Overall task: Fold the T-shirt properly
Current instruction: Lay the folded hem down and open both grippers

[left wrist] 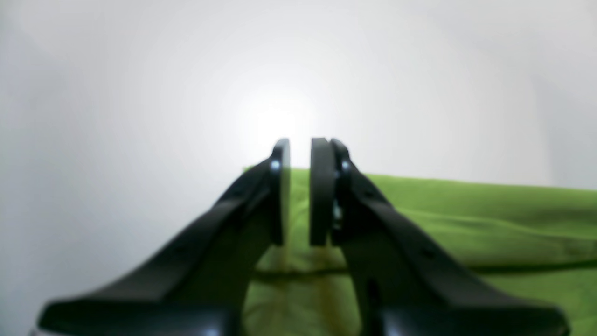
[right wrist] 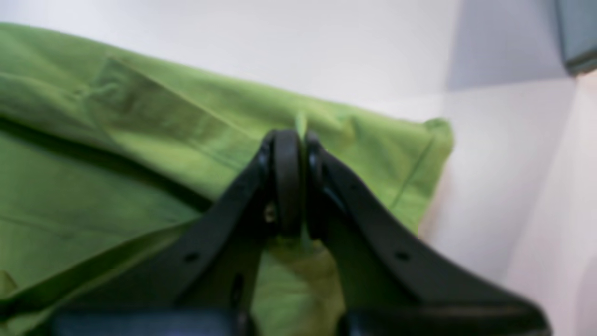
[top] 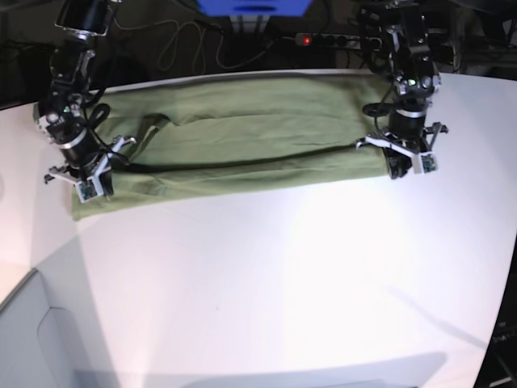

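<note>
Both wrist views blurred; T-shirt (right wrist: 140, 140) cut off by frame edges; cloth under right gripper (right wrist: 298, 135) pads hidden.

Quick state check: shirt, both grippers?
Olive-green cotton T-shirt: lying on the white table, already folded lengthwise into a long band.
Left gripper: at the band's end, jaws narrowly apart, green cloth seen through the gap.
Right gripper: at the opposite end, shut on a pinch of the cloth.

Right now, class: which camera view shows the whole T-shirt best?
The base view: the T-shirt lies stretched across the white table, both ends visible, an arm at each. The left wrist view shows only a blurred corner behind the left gripper; the right wrist view shows one end, pinched by the right gripper.
</note>
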